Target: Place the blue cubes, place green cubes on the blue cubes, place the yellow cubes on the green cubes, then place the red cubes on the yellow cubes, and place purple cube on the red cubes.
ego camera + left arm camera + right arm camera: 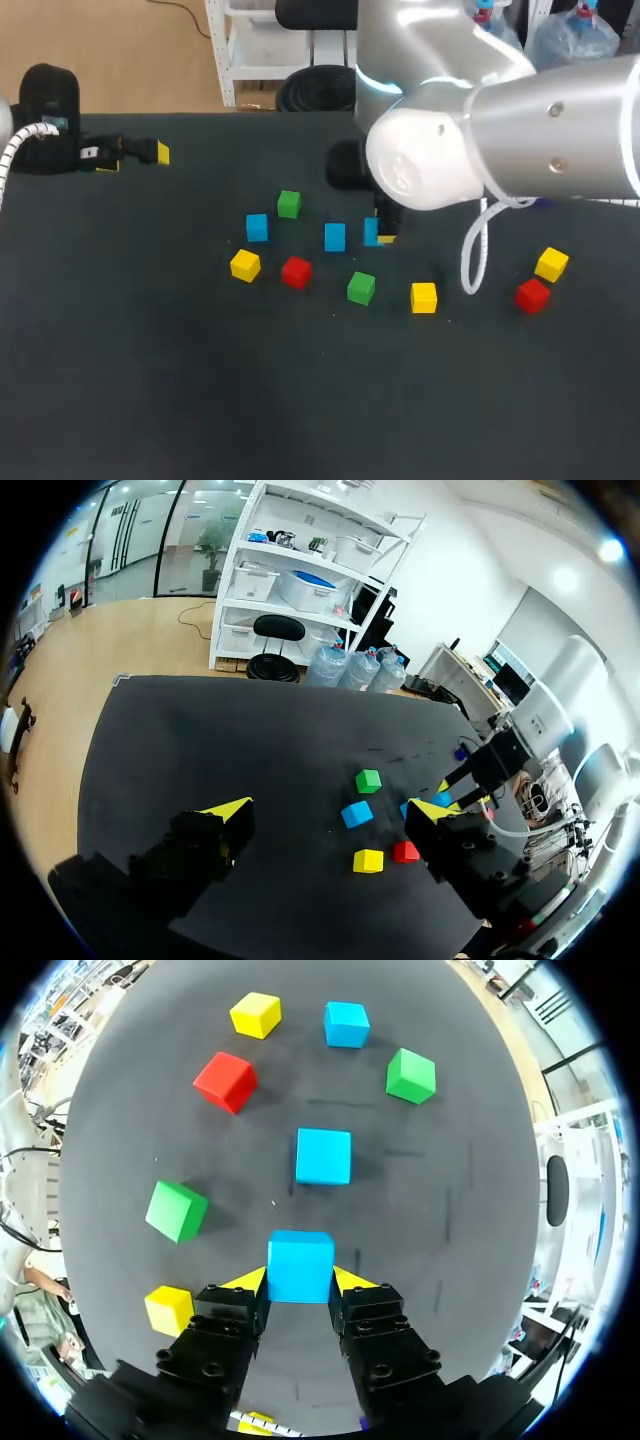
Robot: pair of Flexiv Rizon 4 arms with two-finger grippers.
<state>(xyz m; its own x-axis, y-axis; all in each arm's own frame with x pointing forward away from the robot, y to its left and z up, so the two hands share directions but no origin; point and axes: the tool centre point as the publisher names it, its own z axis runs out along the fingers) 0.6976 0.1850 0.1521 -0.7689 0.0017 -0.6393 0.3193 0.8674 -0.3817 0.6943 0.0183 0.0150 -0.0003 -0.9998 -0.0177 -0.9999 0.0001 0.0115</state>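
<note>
My right gripper (pixel 300 1282) is shut on a blue cube (pixel 300 1265), low at the table (pixel 150 380) near its middle. In the head view this held blue cube (pixel 370 231) sits just right of a second blue cube (pixel 335 237); whether it touches the table I cannot tell. A third blue cube (pixel 257 227) lies further left. Green cubes (pixel 289 204) (pixel 361 288), yellow cubes (pixel 245 265) (pixel 424 297) (pixel 551 264) and red cubes (pixel 296 271) (pixel 533 295) lie scattered singly. My left gripper (pixel 140 152) stands open and empty at the far left, away from the cubes. A purple cube shows in part, at the back right by my right arm.
My right arm (pixel 500 130) hangs over the table's back right and hides what is under it. A white cable (pixel 470 265) loops down from it near the right yellow cube.
</note>
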